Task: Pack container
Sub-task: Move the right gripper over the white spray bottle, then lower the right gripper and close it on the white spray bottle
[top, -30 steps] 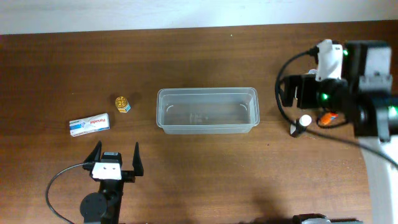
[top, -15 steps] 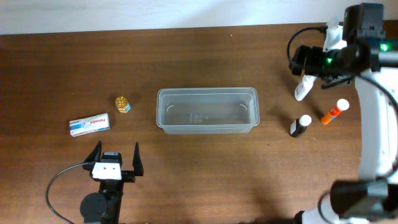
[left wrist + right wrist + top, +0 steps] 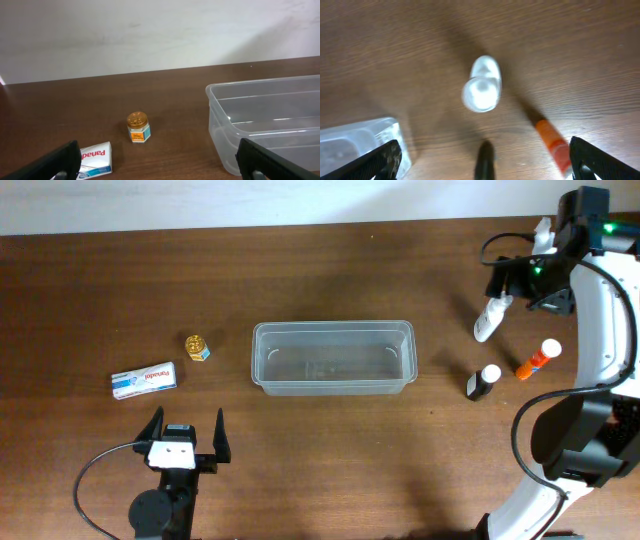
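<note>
White btl, orange tube, container corner

The white box bears the brand name "Panadol" in red on its top face, legible from overhead. In the left wrist view only part of that red word shows. The print on the jar's label is too small to read.

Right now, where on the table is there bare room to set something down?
Widest bare wood lies in front of the container, right of the left hand. The strip behind the container is free too. Crowded at right: white bottle, black bottle, orange tube.
</note>
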You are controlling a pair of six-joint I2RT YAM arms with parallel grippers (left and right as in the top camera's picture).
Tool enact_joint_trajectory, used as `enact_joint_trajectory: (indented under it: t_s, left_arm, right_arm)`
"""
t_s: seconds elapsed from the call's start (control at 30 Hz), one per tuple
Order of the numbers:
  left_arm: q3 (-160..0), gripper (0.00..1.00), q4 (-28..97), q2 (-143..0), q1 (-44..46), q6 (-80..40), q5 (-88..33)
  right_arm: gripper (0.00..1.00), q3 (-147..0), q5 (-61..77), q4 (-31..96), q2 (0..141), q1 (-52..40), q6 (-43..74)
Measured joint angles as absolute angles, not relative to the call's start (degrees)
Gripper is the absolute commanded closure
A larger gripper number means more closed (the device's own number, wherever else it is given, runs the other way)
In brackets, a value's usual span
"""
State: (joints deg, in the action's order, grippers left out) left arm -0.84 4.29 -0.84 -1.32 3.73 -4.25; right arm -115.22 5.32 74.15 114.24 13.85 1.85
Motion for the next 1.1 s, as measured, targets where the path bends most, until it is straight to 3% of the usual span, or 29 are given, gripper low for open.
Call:
enact_joint_trajectory:
  t_s: [1.1]
  left_arm:
    - [-0.84,0.01,4.29,-0.84,-1.32,3.73,-4.25]
  right_arm:
    - [0.02,-116.16,1.32,69.8,126.76,11.2,-3.38]
